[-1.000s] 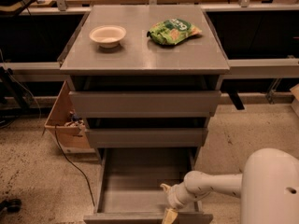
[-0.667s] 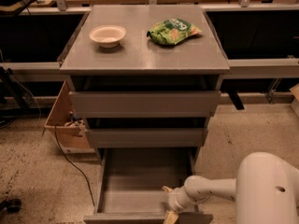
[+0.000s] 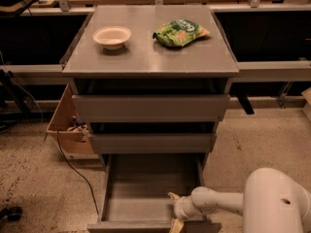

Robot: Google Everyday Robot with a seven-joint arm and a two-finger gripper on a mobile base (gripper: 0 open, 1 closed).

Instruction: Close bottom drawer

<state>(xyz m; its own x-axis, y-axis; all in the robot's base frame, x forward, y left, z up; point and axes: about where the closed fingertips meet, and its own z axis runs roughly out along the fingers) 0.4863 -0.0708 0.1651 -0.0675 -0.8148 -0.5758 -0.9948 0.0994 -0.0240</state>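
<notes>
At frame bottom, beneath grey three-drawer cabinet (image 3: 150,64): bottom drawer (image 3: 146,193) pulled far out, shallow grey box interior exposed, narrow plain front at lower edge. White robot arm (image 3: 272,208) enters from lower right. Gripper (image 3: 174,210) at drawer's front edge, just right of centre, two tan-tipped fingers (image 3: 172,196) spread apart, grasping nothing. On cabinet top: cream round bowl (image 3: 112,36) left, green crinkled snack bag (image 3: 180,33) right, apart. Open brown cardboard box (image 3: 65,125) on floor beside cabinet's left side.

Bottom drawer (image 3: 146,183): plain grey
Gripper (image 3: 175,211): cream-white, at the drawer's front edge, just right of centre
Bowl (image 3: 112,36): off-white
Bag (image 3: 180,32): green, printed
Floor (image 3: 39,178): speckled beige
</notes>
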